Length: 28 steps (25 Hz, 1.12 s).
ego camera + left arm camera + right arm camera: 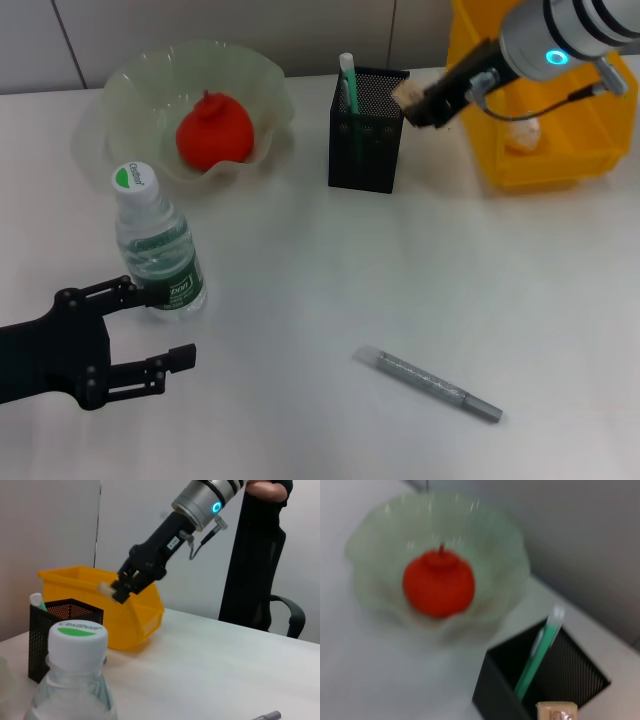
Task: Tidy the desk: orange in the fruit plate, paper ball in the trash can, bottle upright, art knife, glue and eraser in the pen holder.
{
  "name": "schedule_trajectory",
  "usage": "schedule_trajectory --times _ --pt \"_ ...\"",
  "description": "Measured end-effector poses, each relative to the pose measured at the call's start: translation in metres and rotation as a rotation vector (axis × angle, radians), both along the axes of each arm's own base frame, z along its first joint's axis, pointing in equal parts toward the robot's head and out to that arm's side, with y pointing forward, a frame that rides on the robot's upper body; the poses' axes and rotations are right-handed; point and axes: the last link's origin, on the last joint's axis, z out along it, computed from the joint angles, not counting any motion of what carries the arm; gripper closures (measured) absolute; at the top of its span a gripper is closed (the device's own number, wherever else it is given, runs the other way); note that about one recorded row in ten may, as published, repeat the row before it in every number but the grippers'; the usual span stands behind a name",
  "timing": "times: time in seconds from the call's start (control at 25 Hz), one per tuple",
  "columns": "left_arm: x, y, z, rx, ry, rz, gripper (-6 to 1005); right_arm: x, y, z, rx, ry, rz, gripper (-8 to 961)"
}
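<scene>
A bright orange-red fruit (214,132) sits in a pale, see-through green bowl (262,82). The pen holder (366,135) is black mesh, with a green stick (348,80) inside. The bin (545,130) is yellow; the bottle (158,245) is clear with a white-and-green cap; the knife (428,383) is grey.

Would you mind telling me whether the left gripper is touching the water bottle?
Cannot tell. In the head view the left gripper is open beside the upright water bottle, and its upper finger overlaps the bottle's base, so neither contact nor a gap shows plainly.

pen holder (367,132) mouth open above, green glue stick (348,83) inside
</scene>
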Motion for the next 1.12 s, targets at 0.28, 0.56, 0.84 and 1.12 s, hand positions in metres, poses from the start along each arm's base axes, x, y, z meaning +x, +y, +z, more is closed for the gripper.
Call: schedule_trajectory --times 0.28,0.56,0.84,1.12 --pt "0.000 0.001 0.000 0.002 0.001 0.000 197 0.006 0.007 -0.009 0.036 0.019 0.070 679" --pt "0.001 0.003 0.000 0.005 0.006 -0.003 197 0.011 0.011 -0.019 0.033 0.053 0.101 673" --pt "0.003 0.005 -0.001 0.002 0.008 -0.003 197 0.014 0.016 -0.026 0.021 0.082 0.121 667" --pt "0.002 0.006 -0.001 0.003 0.009 0.001 197 0.017 0.020 -0.025 0.053 0.091 0.118 661"
